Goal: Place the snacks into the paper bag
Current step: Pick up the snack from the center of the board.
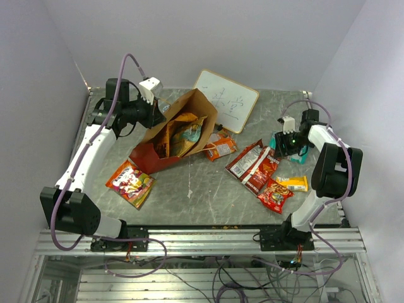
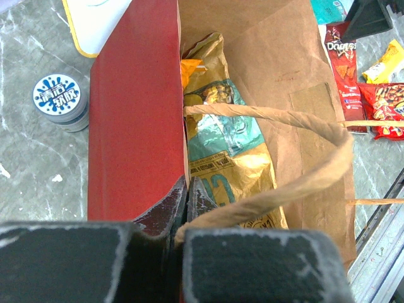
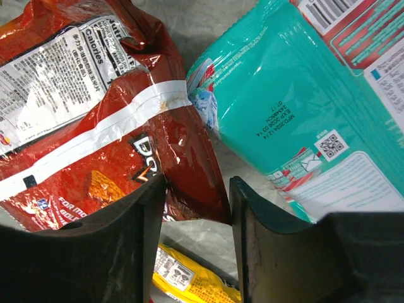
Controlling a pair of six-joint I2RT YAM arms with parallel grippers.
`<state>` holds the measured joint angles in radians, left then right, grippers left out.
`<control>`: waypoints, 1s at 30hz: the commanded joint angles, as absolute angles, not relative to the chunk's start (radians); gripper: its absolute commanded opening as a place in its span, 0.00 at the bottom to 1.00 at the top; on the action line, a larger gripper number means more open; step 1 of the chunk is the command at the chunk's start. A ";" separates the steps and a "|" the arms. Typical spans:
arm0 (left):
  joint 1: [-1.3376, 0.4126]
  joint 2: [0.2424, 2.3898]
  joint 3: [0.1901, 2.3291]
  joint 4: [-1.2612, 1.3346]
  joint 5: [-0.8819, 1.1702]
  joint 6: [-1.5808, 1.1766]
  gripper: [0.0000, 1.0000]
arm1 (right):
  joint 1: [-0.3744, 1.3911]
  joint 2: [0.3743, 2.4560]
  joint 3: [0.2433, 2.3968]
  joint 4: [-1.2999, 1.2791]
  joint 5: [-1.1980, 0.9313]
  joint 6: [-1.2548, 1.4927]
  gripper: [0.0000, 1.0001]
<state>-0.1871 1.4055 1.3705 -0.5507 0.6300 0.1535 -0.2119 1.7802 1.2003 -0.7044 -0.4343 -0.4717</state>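
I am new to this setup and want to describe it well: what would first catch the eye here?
The red paper bag leans open at centre left, with chip bags already inside and its rim pinched by the left tool. To its right, red packets lie scattered, and the right tool straddles the corner of one.

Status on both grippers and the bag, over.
Left gripper shut on paper bag rim. Right gripper straddling red packet corner, grip unconfirmed. Teal packet close beside it.
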 commanded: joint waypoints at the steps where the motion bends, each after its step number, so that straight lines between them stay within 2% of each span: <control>1: -0.195 1.353 1.365 -0.483 0.648 0.170 0.07 | -0.227 1.807 1.231 -0.713 -0.497 -0.460 0.40; 9: -0.195 1.356 1.361 -0.483 0.646 0.173 0.07 | -0.230 1.769 1.278 -0.777 -0.569 -0.476 0.10; 12: -0.195 1.356 1.359 -0.483 0.643 0.177 0.07 | -0.230 1.729 1.305 -0.820 -0.616 -0.493 0.01; 24: -0.196 1.369 1.373 -0.484 0.611 0.168 0.07 | -0.230 1.553 1.532 -1.036 -0.815 -0.611 0.00; 30: -0.195 1.367 1.425 -0.514 0.609 0.181 0.07 | -0.227 1.468 1.688 -1.054 -0.909 -0.606 0.00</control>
<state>-0.1871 1.3922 1.3617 -0.5514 0.6033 0.1619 -0.2218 1.5272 1.5883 -1.0180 -0.7944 -0.5903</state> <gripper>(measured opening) 0.077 0.009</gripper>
